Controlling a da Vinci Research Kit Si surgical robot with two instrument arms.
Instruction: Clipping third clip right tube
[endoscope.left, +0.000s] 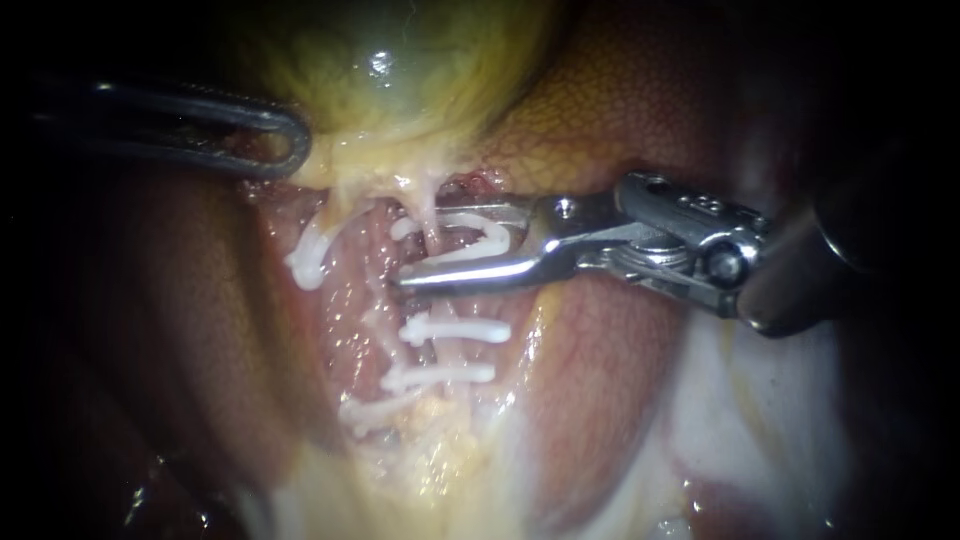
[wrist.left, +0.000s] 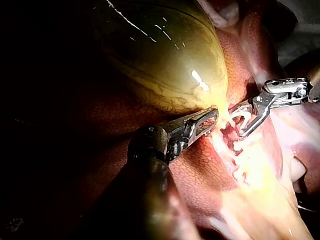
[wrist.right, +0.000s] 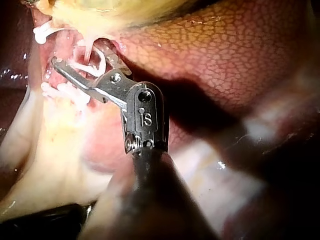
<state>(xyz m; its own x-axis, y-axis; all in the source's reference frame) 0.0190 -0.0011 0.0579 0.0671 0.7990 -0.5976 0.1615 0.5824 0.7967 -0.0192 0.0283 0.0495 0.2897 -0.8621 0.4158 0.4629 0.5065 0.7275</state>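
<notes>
Right instrument (endoscope.left: 430, 246) at mid-frame, jaws wide, holding the unclosed third clip (endoscope.left: 490, 235) astride the right tube (endoscope.left: 428, 205). Two clips (endoscope.left: 455, 330) sit closed below it. Left instrument (endoscope.left: 285, 150), upper left, jaws narrow, grips the gallbladder (endoscope.left: 390, 70). Squeeze and release are still to do.

L instrument (endoscope.left: 288, 148): shaft comes in from the far left, lying approx. level. Windowed jaws are pressed together on the lower edge of the gallbladder (endoscope.left: 400, 60). In the left wrist view the wrist is bent sideways off the shaft line.

R instrument (endoscope.left: 425, 248): shaft comes in from the right, wrist tilted a little, jaws pointing left. Jaws are spread in a narrow V w/ a white clip (endoscope.left: 497, 238) seated between them, touching both. The two tips are apart, not touching.
</notes>
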